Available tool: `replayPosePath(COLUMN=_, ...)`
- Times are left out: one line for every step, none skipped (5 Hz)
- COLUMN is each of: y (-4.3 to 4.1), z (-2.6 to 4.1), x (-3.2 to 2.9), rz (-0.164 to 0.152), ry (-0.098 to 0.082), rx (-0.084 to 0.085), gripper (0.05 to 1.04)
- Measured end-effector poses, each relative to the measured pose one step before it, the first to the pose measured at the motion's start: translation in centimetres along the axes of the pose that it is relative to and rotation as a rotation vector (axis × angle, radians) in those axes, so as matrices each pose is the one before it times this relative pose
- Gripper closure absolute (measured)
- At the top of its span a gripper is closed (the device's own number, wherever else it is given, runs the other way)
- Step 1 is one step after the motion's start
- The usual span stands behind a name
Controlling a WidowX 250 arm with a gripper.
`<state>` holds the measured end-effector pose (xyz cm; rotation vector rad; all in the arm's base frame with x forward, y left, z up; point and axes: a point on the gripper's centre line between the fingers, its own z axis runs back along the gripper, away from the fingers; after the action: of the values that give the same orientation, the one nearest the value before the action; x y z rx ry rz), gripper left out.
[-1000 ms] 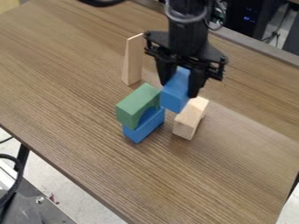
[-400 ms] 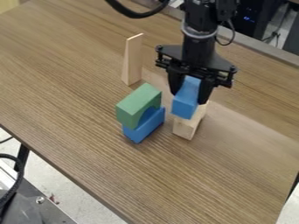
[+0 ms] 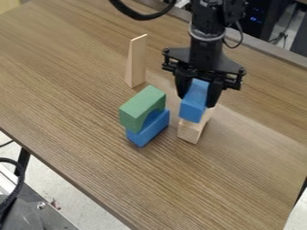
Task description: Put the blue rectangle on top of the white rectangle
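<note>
Right of the view's middle hangs my gripper (image 3: 198,96), pointing down and shut on the blue rectangle (image 3: 194,104), one finger on either side of it. Directly under that block lies the white rectangle, a pale wooden block (image 3: 192,130) on the table; the blue one overlaps its upper part in view. I cannot tell whether the two blocks touch.
Just left, a green arch block (image 3: 139,107) rests on another blue block (image 3: 147,129). A tall pale wooden wedge (image 3: 137,62) stands behind them. The brown table (image 3: 90,134) has its front edge at lower left.
My gripper has moved right and a little down with the blue rectangle, from beside the white rectangle to over it. The other blocks have stayed where they were.
</note>
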<state>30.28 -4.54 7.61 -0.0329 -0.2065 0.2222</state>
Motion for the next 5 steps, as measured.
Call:
replayPosePath(y=-0.107, z=0.002, x=0.011, rz=0.0031, ry=-0.0026, rx=-0.0018, gripper=0.528)
replayPosePath(y=0.007, z=0.000, x=0.029, rz=0.0036, ry=-0.0019, rx=0.0004, gripper=0.528)
replayPosePath(y=0.227, z=-0.843, x=-0.197, rz=-0.0042, ry=0.0159, rx=0.0171, gripper=0.528)
replayPosePath(y=0.089, z=-0.028, x=0.011, rz=0.0008, ry=-0.0023, rx=0.0050, gripper=0.528)
replayPosePath(y=0.009, z=-0.137, x=-0.084, rz=0.0022, ry=-0.0035, rx=0.0002, gripper=0.528)
